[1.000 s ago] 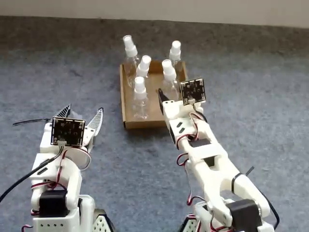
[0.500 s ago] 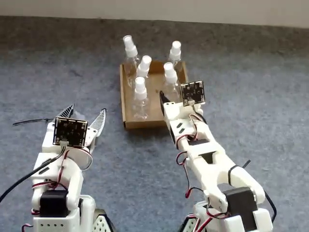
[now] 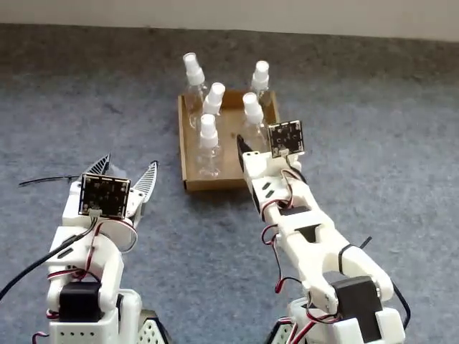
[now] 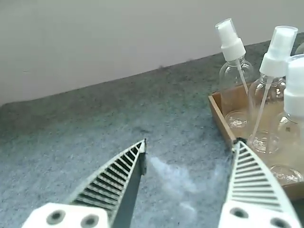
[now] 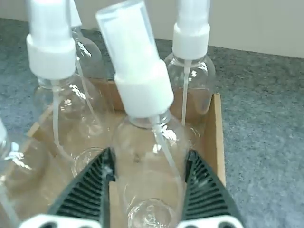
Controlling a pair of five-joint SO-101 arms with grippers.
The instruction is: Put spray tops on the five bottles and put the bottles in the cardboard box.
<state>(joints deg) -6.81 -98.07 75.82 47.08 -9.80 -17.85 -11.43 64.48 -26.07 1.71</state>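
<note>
Grey carpet [image 3: 387,143], pale wall [image 3: 287,13]

Find the cardboard box [image 3: 215,183] toward the table's [image 3: 358,129] far middle with five bottles [image 3: 209,143] upright in it, the right gripper [image 5: 148,159] around the near-right bottle [image 3: 252,118], the left gripper [image 3: 128,160] well apart at near left.

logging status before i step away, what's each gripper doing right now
Left gripper: open, holding nothing.
Right gripper: closed around a spray bottle in the cardboard box.

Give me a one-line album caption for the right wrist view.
Right gripper grips a capped spray bottle in the cardboard box, beside other bottles.
</note>
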